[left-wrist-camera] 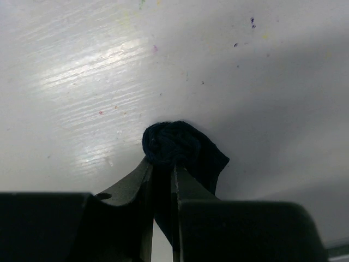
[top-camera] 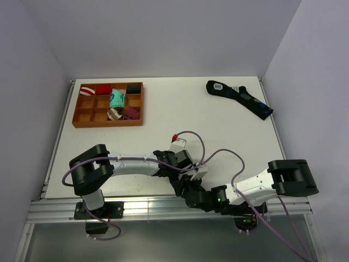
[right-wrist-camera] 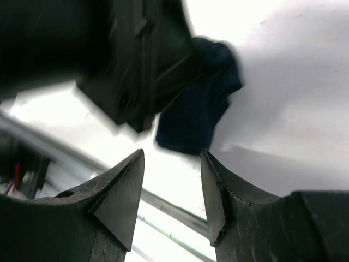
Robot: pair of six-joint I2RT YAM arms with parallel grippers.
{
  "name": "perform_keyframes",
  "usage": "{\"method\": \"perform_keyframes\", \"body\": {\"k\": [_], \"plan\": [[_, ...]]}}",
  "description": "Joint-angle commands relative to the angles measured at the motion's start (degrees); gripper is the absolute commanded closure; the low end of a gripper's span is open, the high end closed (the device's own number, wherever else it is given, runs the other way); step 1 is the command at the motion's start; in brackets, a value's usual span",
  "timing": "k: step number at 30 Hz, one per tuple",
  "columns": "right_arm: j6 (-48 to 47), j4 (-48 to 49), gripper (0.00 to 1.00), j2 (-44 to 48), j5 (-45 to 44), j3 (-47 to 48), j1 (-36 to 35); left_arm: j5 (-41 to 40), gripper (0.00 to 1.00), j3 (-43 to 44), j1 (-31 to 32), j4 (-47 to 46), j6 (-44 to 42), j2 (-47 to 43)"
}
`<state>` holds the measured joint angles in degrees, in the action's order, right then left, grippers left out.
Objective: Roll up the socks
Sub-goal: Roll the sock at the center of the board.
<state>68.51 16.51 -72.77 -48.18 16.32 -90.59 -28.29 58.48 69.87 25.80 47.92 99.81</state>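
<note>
Left gripper (left-wrist-camera: 162, 183): clamped on the socks (left-wrist-camera: 177, 143). Jaws nearly together, with dark navy fabric pinched in the slot between them. The rolled end bulges just past the fingertips, coil facing the camera. A looser flap sticks out to the right of the tips, on the table (left-wrist-camera: 82, 82).

Right gripper (right-wrist-camera: 170, 188): part open, holding nothing. The socks sit just ahead of its tips, slightly toward its right finger, apart from both fingers (right-wrist-camera: 122, 188). The left gripper's black body comes in from the upper left of that view and covers the socks' left side. It is blurred.

View differences:
- Left wrist: the only view showing the coiled end and the pinch itself. The right gripper is out of frame.
- Right wrist: the only view with both grippers at the socks at once. A flatter tail of fabric hangs below the left gripper, toward the right gripper's gap. The table's near edge rail shows past the fingers.
- Top: the socks are hidden under the two wrists, which meet by the table's near edge. Neither jaw state can be read from here. It does show the tray (top-camera: 107, 124) of coloured bundles (top-camera: 116, 99) far beyond the left gripper. It also shows a long sock (top-camera: 240, 98) with blue patches far beyond the right gripper. Both are well apart from the grippers.
</note>
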Motion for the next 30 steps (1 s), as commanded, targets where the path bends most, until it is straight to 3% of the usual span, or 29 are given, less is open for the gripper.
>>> {"method": "perform_keyframes", "body": {"k": [1, 7, 15, 30], "plan": [[-5.2, 5.5, 0.47, 3.8, -3.2, -3.2, -2.0, 10.7, 1.0, -3.0, -2.3, -4.3, -1.3, 0.0], [-8.8, 15.5, 0.48, 6.0, -2.4, -8.3, -2.3, 12.9, 1.0, -4.5, -3.8, -5.8, -1.7, -0.9], [-14.6, 18.3, 0.48, 1.4, -4.8, -4.6, -4.0, 16.3, 1.0, -5.7, -5.6, -6.9, -2.3, -1.8], [-17.9, 9.8, 0.47, 1.5, -9.9, -1.4, -4.7, 20.2, 0.99, -4.4, -7.3, -5.9, -3.2, -0.1]]}}
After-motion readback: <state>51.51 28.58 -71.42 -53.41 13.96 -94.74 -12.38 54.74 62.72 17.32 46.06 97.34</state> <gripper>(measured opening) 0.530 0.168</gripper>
